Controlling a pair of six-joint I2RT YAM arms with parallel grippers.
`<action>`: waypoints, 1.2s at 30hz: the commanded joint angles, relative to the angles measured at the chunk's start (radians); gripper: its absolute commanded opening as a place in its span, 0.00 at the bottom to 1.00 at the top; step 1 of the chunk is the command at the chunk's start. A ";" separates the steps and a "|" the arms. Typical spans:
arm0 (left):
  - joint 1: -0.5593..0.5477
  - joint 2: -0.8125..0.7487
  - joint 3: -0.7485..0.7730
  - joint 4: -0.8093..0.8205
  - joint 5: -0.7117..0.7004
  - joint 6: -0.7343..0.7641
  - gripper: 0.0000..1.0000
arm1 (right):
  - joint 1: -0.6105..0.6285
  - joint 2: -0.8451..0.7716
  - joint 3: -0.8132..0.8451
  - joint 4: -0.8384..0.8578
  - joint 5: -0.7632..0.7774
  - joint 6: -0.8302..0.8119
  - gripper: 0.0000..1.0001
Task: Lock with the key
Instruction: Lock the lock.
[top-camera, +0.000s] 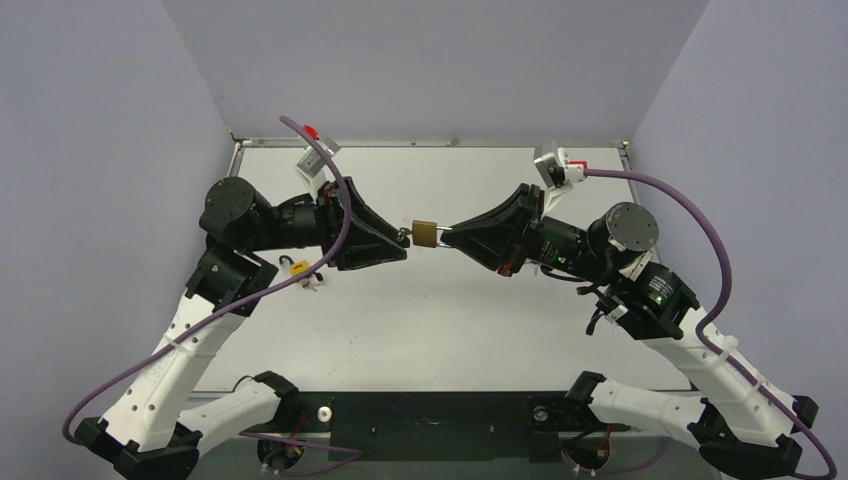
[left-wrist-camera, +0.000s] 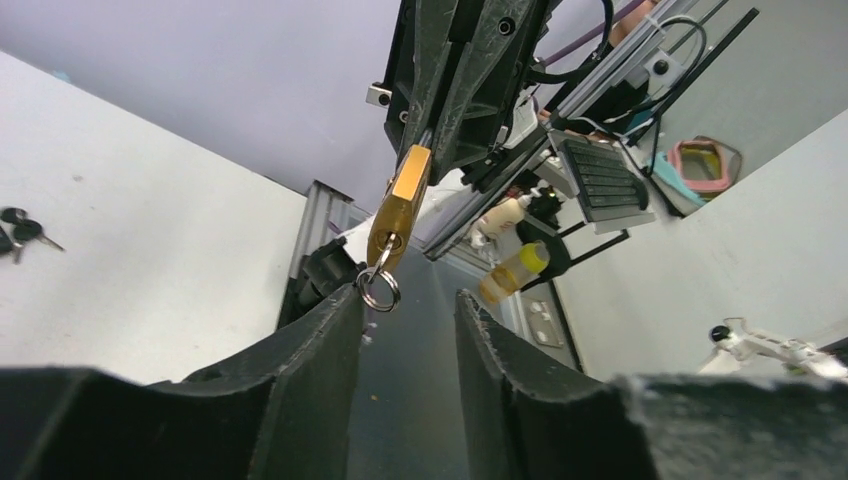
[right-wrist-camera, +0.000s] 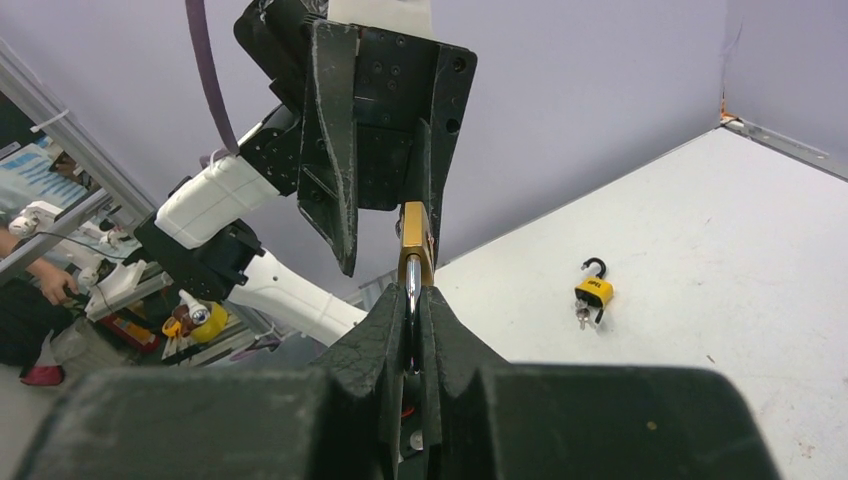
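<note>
Brass padlock (top-camera: 425, 233) hangs mid-air over the table (top-camera: 480, 330), between both grippers. Right gripper (right-wrist-camera: 415, 292) is clamped on its shackle (right-wrist-camera: 411, 300). Key (left-wrist-camera: 384, 263) looks seated in the keyway, ring (left-wrist-camera: 380, 290) dangling at the left gripper (left-wrist-camera: 410, 305), jaws apart, nothing held. Step: acquiring the key. Next: close squarely on the key head, then rotate the wrist. Can't tell if the shackle is home.

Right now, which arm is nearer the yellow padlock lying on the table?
Left. The yellow padlock lies on the table close beside the left arm; the right arm is farther off, past the middle, jaws shut on the shackle of the brass padlock.
</note>
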 joint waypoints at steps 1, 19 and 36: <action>0.002 -0.022 0.076 -0.058 -0.020 0.123 0.39 | 0.000 0.003 0.029 0.076 -0.015 0.025 0.00; 0.002 0.023 0.105 0.059 0.003 0.229 0.52 | 0.012 0.012 0.049 0.082 -0.027 0.041 0.00; 0.000 0.057 0.086 0.167 0.044 0.151 0.51 | 0.021 0.037 0.067 0.113 -0.035 0.055 0.00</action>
